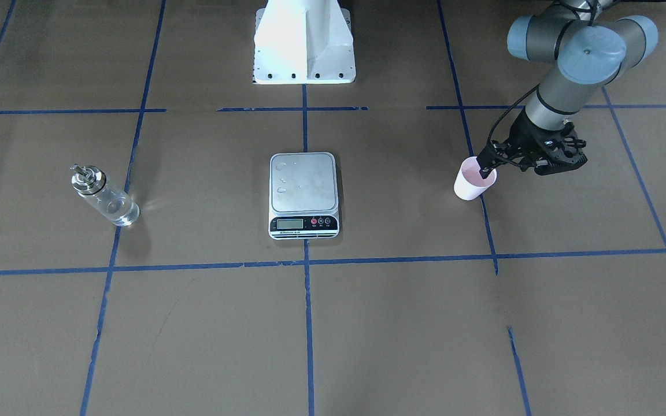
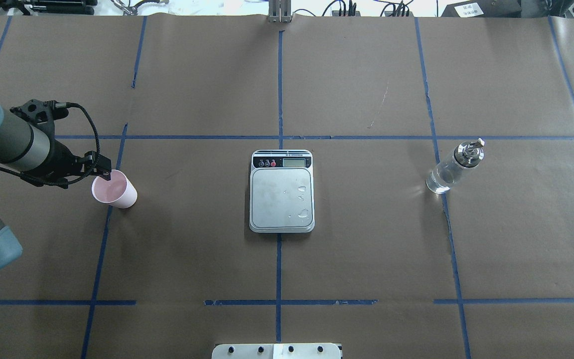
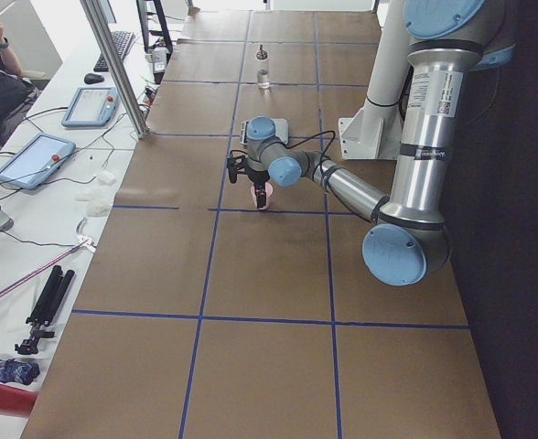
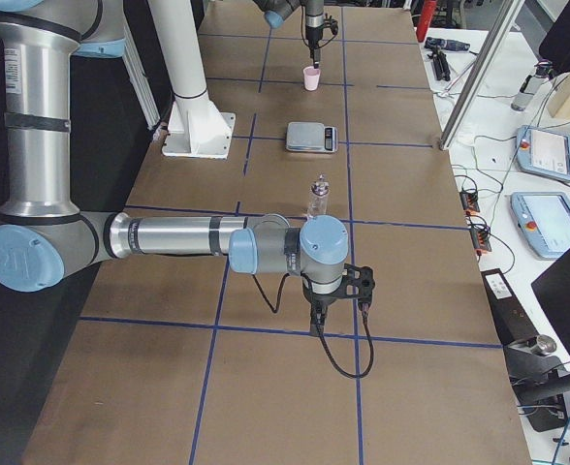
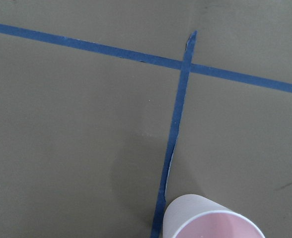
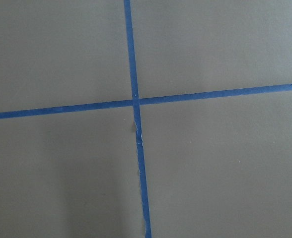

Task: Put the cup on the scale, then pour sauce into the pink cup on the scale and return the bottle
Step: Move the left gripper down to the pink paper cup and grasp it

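**One cup at the left end, not yet on the scale**

The cup (image 2: 116,190) stands upright toward the worktop's left end, well apart from the scale (image 2: 281,199) at the centre. The left gripper (image 2: 104,174) is at its rim, with one finger seemingly inside. This is probably because a thin wall is easier to pinch than the wide body. I cannot tell whether the jaws press on it. The bottle (image 2: 454,167) with its sauce (image 2: 439,180) stands toward the right end. The right gripper (image 4: 316,312) hangs nearer that end, and I cannot tell how its jaws stand.
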Motion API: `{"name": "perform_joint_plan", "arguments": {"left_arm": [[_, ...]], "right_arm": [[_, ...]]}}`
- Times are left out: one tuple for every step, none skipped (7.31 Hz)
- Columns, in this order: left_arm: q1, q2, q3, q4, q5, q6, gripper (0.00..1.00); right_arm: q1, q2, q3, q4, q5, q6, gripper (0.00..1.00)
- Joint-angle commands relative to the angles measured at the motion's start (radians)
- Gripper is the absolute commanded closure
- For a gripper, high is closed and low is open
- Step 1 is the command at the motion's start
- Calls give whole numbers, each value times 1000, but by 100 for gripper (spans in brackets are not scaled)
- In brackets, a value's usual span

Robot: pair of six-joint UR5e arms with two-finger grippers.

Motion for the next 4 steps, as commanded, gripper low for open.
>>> {"name": "perform_joint_plan", "arguments": {"left_arm": [[22, -4, 8, 1, 0, 2, 0], [24, -2, 8, -1, 0, 2, 0], [35, -2, 9, -1, 0, 2, 0], [39, -2, 22, -1, 0, 2, 0]], "right_arm": [[0, 1, 0, 0, 0, 0, 0], [0, -1, 0, 0, 0, 0, 0], [0, 1, 0, 0, 0, 0, 0], [0, 1, 0, 0, 0, 0, 0]]}}
